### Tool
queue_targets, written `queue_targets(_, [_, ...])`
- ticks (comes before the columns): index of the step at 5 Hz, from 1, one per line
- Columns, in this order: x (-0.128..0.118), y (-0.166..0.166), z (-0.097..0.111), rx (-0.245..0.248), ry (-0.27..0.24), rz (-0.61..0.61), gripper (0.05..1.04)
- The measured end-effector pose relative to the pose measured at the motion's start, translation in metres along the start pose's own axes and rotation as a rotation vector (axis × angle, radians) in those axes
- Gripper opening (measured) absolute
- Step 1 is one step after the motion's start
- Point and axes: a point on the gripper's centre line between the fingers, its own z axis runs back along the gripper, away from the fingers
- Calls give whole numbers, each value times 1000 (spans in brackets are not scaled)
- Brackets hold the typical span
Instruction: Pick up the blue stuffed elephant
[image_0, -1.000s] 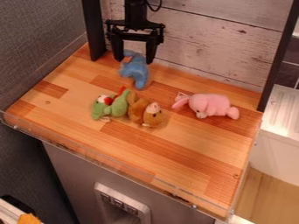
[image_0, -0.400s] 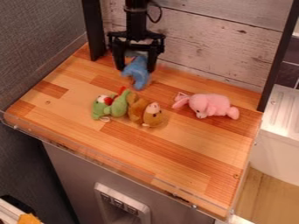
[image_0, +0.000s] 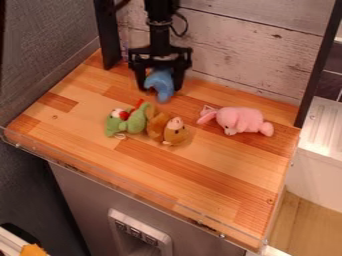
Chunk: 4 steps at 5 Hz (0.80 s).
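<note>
A green toy (image_0: 136, 121) and brown toy (image_0: 175, 134) lie before the blue toy (image_0: 160, 82), pink toy (image_0: 244, 120) to its right; I've lowered my wide-spread claw (image_0: 160, 88) around it.

- The black two-finger gripper (image_0: 160, 89) has come down and a little toward the view's right, drawing nearer to the brown plush toy with a pale muzzle (image_0: 167, 129).
- Its fingertips now reach lower alongside the blue plush toy (image_0: 160, 82), and the gripper's body hides more of that toy's top.
- The blue toy has shifted slightly rightward, now more squarely behind the brown one.
- The arm's thin black cable (image_0: 185, 24) hangs lower, closer to the brown toy.
</note>
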Motion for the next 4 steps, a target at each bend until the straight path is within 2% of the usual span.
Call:
queue_targets(1, [1, -1, -4, 2, -12, -37, 997])
queue_targets(2, [1, 1, -6, 5, -19, -113, 946])
queue_targets(3, [2, 2, -6, 13, -24, -183, 706])
queue_targets(4, [4, 2, -4, 18, -29, -212, 535])
